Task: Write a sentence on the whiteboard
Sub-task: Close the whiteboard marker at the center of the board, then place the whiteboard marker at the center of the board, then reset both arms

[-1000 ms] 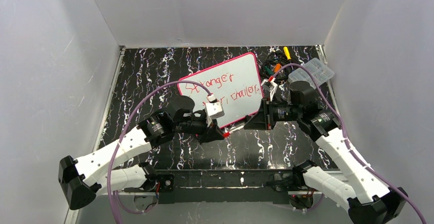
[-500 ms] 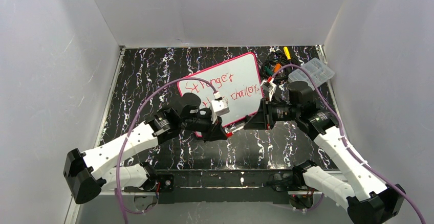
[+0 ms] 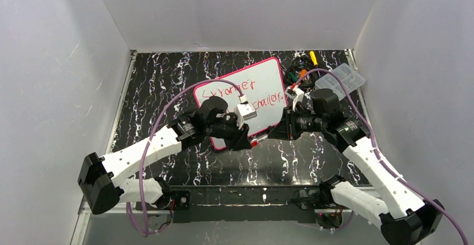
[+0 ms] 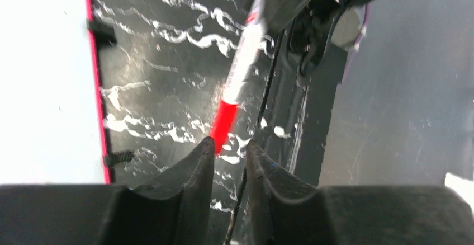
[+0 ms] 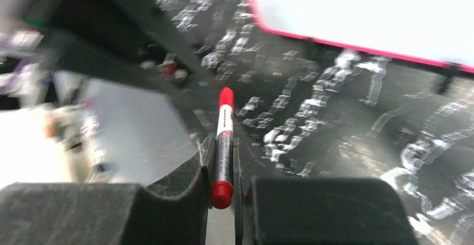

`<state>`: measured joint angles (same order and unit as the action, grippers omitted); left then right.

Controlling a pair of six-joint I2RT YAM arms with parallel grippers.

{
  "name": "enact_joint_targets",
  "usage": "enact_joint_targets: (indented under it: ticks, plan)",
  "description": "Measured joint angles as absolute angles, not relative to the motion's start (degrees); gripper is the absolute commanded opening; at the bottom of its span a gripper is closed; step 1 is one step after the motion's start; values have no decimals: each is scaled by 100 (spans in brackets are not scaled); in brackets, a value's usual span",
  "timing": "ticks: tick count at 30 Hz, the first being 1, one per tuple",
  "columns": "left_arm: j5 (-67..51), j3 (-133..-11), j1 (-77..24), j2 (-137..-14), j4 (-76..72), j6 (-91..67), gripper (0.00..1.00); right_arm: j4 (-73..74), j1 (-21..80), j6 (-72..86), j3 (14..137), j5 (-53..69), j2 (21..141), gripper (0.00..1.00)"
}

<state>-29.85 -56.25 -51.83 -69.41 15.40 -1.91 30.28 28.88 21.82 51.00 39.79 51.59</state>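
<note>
Now | right gripper [image 5: 223, 144] clamps marker [image 5: 225, 116] | left gripper [image 4: 229, 144] narrow at red cap [image 4: 223, 123] | whiteboard [image 3: 268, 77] edge just beside

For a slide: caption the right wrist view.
Right fingers pinch a red marker over the dark marbled table, whiteboard beyond.

The only readable text is the sentence [image 3: 237, 93], red handwriting in two slanted lines on the whiteboard [image 3: 271, 74], on the far side of the left fingers [image 3: 239, 140]. The upper line reads about "Stronger", its second letter unclear. In the lower line, only "trailer" can be made out, on the side towards the right fingers [image 5: 193, 175]; the left arm [image 3: 223, 123] hides whatever stands before it. The marker [image 5: 224, 139] between the right fingers carries fine dark print on its white barrel, too small and blurred to read.
</note>
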Motion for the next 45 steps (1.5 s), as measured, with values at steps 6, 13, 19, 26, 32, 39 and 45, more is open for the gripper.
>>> enact_joint_targets:
  ticks: [6, 13, 19, 26, 32, 39, 45]
  plan:
    - [-2692, -5911, -4587, -6628, 993, -467, 76, 4084, 3083, 2064, 5315, 1835, 5498, 1]
    - [-2300, -6020, -3417, -5798, 1236, -969, 88, 4366, 2768, 2147, 5118, -75, 5802, 6]
    - [-1894, -6095, -1857, -5675, 1776, -1420, 92, 4134, 1916, 2147, 4884, -943, 6195, 32]
    - [-705, -6095, -591, -5415, 2305, -1728, 98, 3395, 1232, 2128, 4724, -1251, 6652, 78]
    - [701, -5817, -331, -4720, 2303, -1708, 98, 3013, 1098, 2064, 4906, -1669, 7065, 99]
    - [1671, -5183, -331, -4327, 2296, -1544, 98, 2630, 1098, 2012, 5240, -2303, 6873, 99]
    - [2018, -5000, -331, -3927, 2171, -1450, 98, 1905, 1094, 1632, 4893, -2565, 5697, 99]
